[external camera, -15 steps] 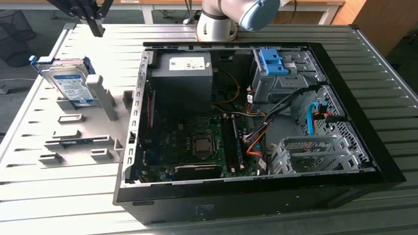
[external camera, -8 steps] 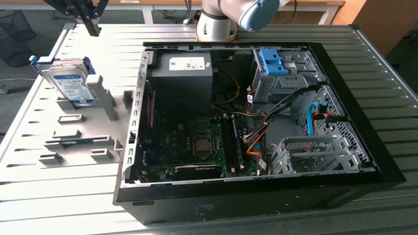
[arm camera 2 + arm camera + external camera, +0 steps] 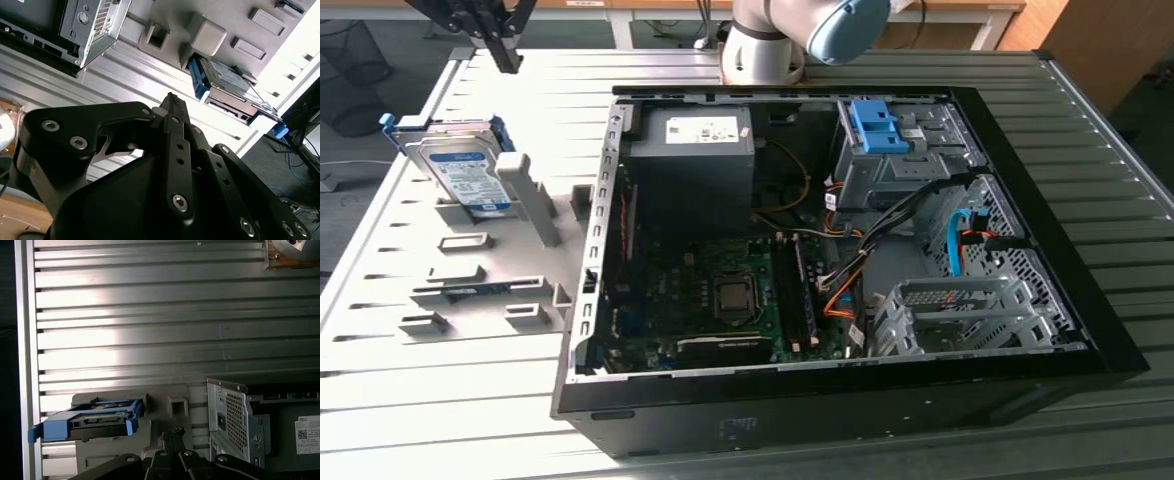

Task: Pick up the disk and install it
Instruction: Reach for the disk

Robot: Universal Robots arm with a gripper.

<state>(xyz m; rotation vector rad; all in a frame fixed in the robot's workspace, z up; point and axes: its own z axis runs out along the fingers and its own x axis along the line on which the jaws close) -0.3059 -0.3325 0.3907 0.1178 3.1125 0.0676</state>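
Silver-grey and flat, the disk (image 3: 460, 172) is leaning tilted on a grey plastic stand (image 3: 534, 205) at the exterior view's left. Its blue-and-white label is facing outward and blue rails are running along its edges. The black gripper (image 3: 504, 62) is hanging above the table (image 3: 480, 400), beyond the disk and apart from it. Its jaws are pressing together at the tips and holding nothing, as both wrist views are showing. Bare ribbed aluminium slats are lying open around the stand, with the table's edge near on one side. On the other, the open case (image 3: 1101, 350) is standing just beside the stand, its perforated metal wall facing it.
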